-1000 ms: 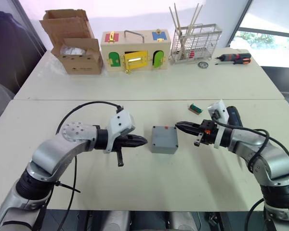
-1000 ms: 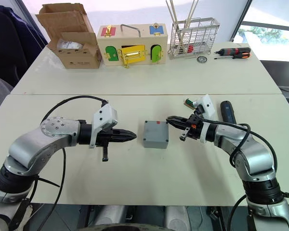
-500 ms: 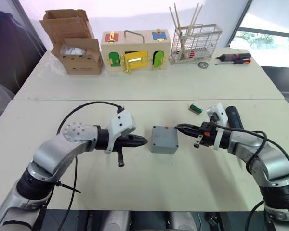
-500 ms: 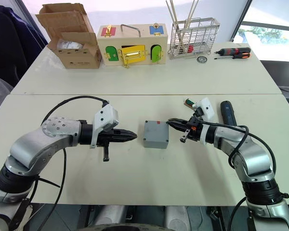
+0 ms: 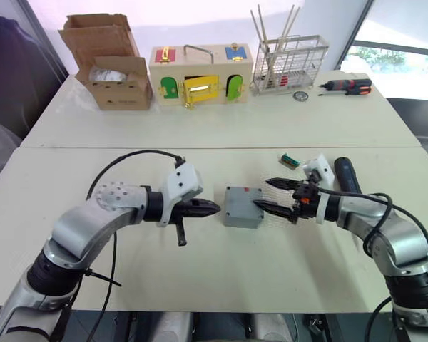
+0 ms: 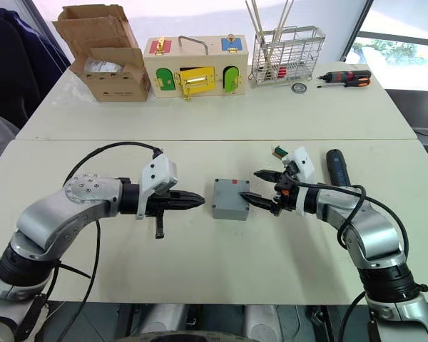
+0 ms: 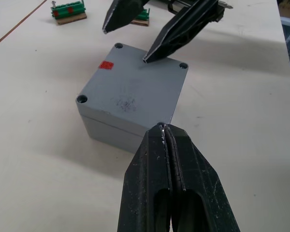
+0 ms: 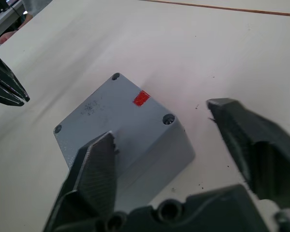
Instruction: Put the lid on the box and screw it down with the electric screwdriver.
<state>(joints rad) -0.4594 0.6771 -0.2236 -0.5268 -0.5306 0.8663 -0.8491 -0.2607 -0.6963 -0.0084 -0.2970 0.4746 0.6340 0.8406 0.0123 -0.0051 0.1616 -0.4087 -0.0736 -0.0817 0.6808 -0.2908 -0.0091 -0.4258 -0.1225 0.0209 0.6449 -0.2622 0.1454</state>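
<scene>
The box (image 5: 243,206) with its lid (image 7: 133,91) on sits mid-table (image 5: 221,278), open space all around. Left hand (image 5: 212,208) is pressed together just beside it; right hand (image 5: 265,194) is spread at its right edge.

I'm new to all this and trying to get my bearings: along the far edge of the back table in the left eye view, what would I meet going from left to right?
Cardboard box → wooden latch box → wire rack → small round object → red-and-black screwdriver.
</scene>
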